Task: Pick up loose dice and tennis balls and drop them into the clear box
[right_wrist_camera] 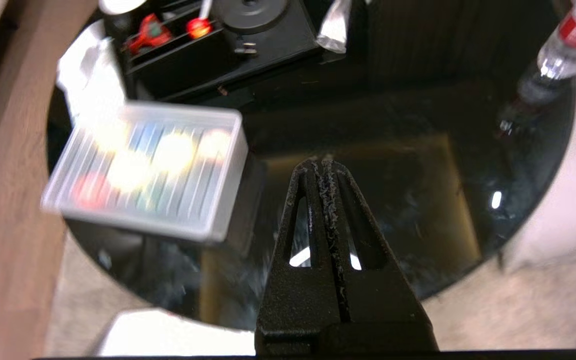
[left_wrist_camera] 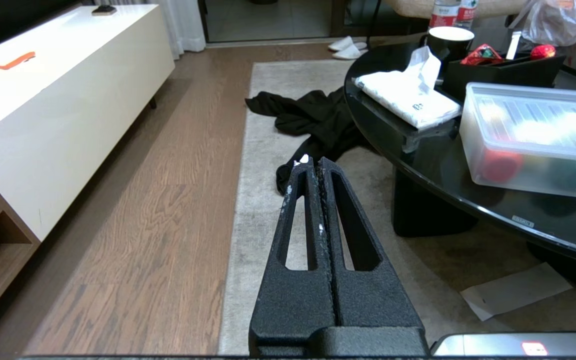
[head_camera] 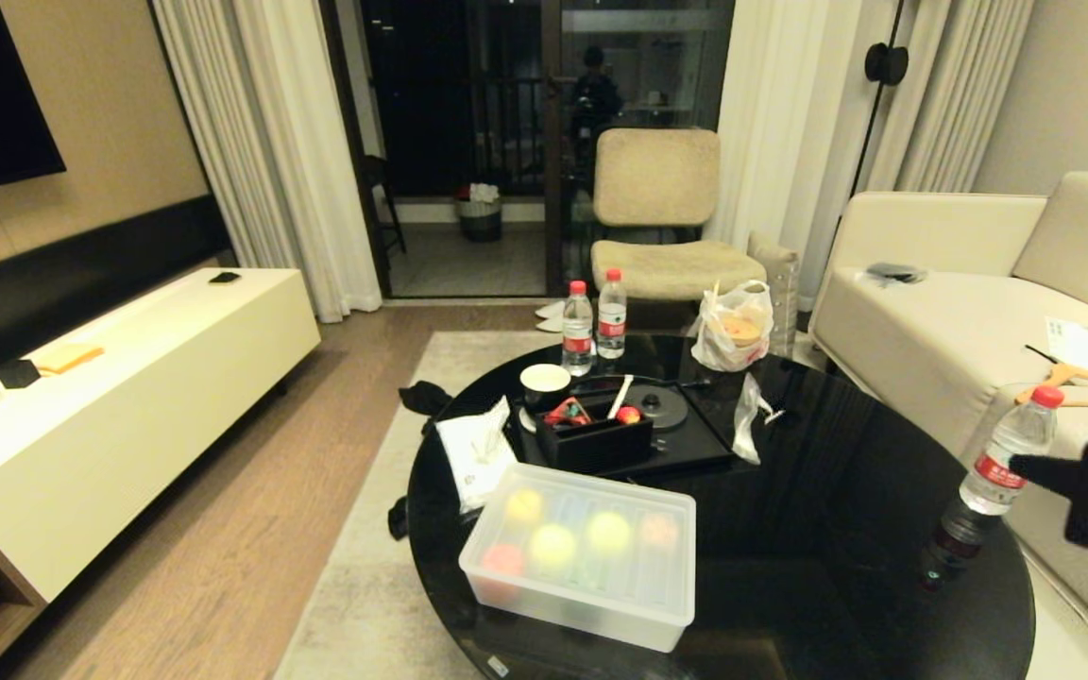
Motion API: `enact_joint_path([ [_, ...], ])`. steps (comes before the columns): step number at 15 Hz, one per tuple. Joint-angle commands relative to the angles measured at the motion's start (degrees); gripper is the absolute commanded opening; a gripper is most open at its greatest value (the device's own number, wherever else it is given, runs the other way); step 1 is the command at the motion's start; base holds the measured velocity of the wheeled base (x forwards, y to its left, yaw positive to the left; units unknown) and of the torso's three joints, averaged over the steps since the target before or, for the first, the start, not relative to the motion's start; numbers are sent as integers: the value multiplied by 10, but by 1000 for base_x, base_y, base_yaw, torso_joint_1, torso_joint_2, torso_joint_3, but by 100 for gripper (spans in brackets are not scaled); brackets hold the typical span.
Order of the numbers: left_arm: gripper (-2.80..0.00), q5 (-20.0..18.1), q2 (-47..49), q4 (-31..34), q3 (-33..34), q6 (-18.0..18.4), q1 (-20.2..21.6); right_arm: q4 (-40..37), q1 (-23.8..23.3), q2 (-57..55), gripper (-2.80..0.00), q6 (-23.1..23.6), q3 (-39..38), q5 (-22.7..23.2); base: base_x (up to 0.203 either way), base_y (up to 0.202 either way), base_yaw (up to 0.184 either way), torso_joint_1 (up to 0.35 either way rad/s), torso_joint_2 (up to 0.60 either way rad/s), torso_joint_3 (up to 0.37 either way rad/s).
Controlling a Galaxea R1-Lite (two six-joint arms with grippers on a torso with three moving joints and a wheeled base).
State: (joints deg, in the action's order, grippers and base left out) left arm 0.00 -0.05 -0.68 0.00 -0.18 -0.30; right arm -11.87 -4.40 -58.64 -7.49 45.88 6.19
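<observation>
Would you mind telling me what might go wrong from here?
1. The right gripper, shut and empty above the black table, could clip the water bottle standing at the table's edge.
2. The clear box has its lid on, so nothing more can be dropped in until it is opened.

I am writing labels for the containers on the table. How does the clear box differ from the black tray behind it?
The clear box is whitish, see-through and lidded; the black tray is dark, opaque, open-topped and smaller. Both are rectangular and stand on the black table.
</observation>
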Motion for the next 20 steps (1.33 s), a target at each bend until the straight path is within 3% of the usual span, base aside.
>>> enact_joint_path([
  [1, -280, 0, 0, 0, 2, 0, 0, -1, -2, 156, -280, 19, -87, 21, 0, 0, 0, 0, 0, 0],
  [7, -280, 0, 0, 0, 2, 0, 0, -47, -3, 405, -280, 67, -260, 37, 0, 0, 0, 0, 0, 0],
  [9, -280, 0, 0, 0, 1, 0, 0, -50, -3, 425, -280, 81, -310, 35, 0, 0, 0, 0, 0, 0],
  [14, -280, 0, 0, 0, 1, 0, 0, 114, -3, 423, -280, 120, -434, 17, 0, 0, 0, 0, 0, 0],
  [19, -280, 0, 0, 0, 2, 0, 0, 165, 2, 425, -280, 146, -448, 17, 0, 0, 0, 0, 0, 0],
  [20, -280, 0, 0, 0, 2, 0, 0, 168, 25, 424, -280, 156, -450, 18, 0, 0, 0, 0, 0, 0],
])
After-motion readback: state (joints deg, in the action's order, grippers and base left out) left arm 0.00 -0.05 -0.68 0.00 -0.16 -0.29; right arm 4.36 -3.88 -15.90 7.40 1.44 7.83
